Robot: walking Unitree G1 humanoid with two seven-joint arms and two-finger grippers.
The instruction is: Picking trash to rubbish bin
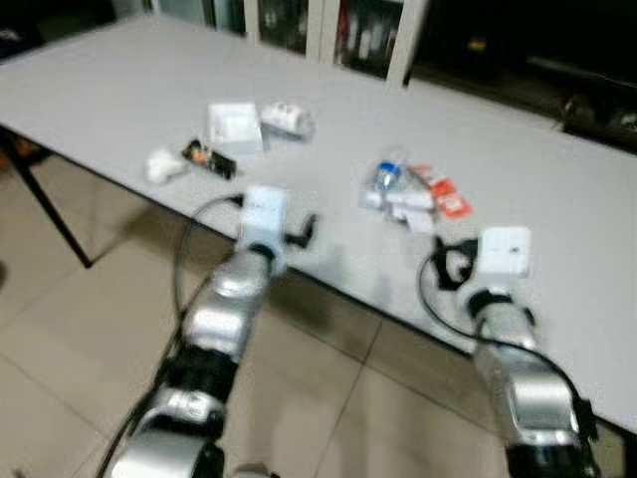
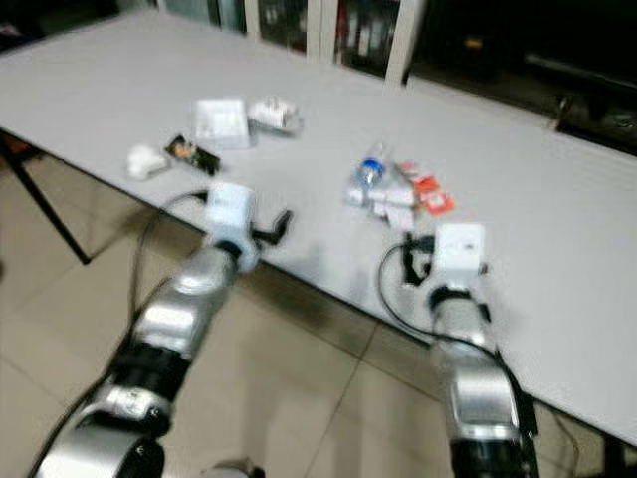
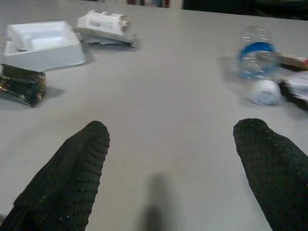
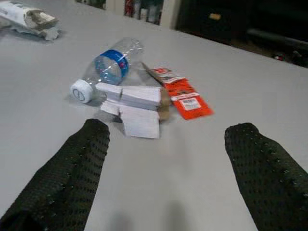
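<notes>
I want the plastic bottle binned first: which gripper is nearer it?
Right. The right gripper faces the plastic bottle just ahead; the left gripper sits further off to its side.

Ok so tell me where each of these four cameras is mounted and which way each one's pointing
Left eye view: on the head, looking down at the grey table; both silver arms show.
Right eye view: the head's other eye, same scene, shifted slightly.
Left wrist view: on the left arm, looking along the open left gripper toward a white tray.
Right wrist view: on the right arm, looking along the open right gripper at white cards and an orange packet.
Shared: both wrist views catch the clear bottle.
</notes>
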